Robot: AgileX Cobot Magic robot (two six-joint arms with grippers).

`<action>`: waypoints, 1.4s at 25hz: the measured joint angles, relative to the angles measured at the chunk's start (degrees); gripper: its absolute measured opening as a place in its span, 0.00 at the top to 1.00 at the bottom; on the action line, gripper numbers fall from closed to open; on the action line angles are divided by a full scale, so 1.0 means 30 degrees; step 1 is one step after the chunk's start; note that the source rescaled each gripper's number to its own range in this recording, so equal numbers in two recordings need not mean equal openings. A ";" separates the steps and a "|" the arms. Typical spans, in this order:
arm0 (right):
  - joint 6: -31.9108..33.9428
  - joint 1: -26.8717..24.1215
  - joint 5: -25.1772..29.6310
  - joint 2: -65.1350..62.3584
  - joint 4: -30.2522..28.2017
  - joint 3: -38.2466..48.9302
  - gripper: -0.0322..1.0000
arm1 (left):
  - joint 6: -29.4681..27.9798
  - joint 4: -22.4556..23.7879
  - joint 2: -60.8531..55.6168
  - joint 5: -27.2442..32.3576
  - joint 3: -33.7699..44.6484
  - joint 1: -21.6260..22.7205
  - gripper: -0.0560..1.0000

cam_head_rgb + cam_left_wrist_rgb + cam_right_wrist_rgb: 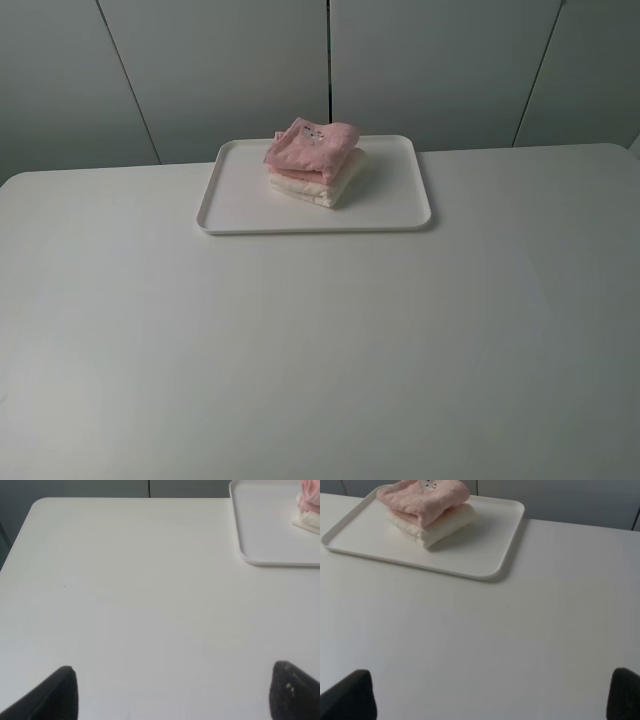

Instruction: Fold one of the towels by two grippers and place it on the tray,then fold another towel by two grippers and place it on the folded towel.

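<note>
Two folded towels, one tray [230,205] at the table's [320,350] far side — pink towel [312,148] stacked on cream-white towel [318,186]. Overhead shows no arms; wrist views only. Left gripper [172,692] and right gripper [492,695] — jaws spread wide, empty, fingertips cropped. Left view clips the stack.

You get soft, even, slightly dim light with no glare on the counter [320,350]. The folded towels [315,160] cast only a faint shadow onto the tray [390,205]. In both wrist views, nearby black fingertips [50,697] look blurred.
</note>
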 joint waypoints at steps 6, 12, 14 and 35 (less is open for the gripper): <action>-0.0034 -0.0178 0.0000 0.0000 -0.0119 0.0000 0.00 | 0.0045 0.0006 0.0000 0.0000 0.0000 0.0000 0.01; -0.0034 -0.2488 0.0000 0.0000 -0.0515 0.0000 0.00 | 0.0176 0.0075 0.0000 -0.0032 0.0000 0.0710 0.01; -0.0068 -0.2891 0.0000 0.0000 -0.0655 0.0000 0.00 | 0.0191 0.0075 0.0000 -0.0032 0.0000 0.1369 0.01; -0.0108 -0.3068 0.0000 0.0000 -0.0684 0.0000 0.00 | 0.0223 0.0118 0.0000 -0.0032 0.0042 0.1909 0.01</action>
